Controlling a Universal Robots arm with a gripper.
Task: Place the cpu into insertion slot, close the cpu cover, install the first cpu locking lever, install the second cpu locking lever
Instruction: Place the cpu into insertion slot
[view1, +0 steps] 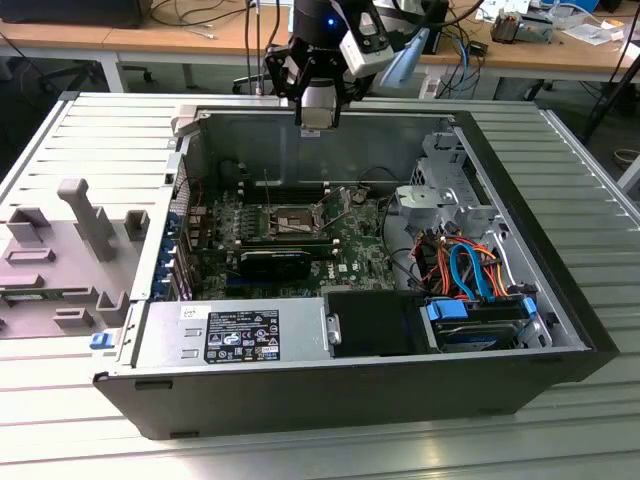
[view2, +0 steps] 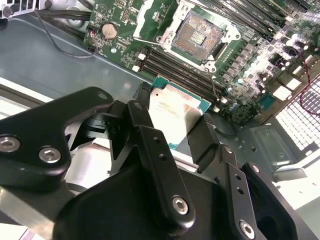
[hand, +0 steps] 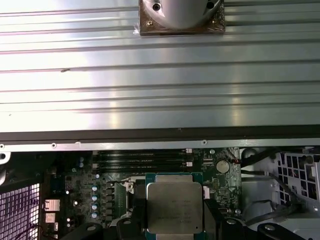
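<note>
Gripper (view2: 175, 120) clamped on cpu (view2: 176, 111). Fingers (view2: 137, 112) wide, pinching chip by opposite edges, metal top visible in both wrist views. Chip sits between fingertips, hanging clear of motherboard (view1: 330, 240).

Insertion slot (view2: 201, 34) beyond fingertips, well apart, empty, contacts exposed. Cpu cover (view2: 148, 17) looks swung up off slot's edge, not certain. Can't make out levers.

My read: chip in hand, step one underway. Placement, cover closing and both locking levers not yet done.
</note>
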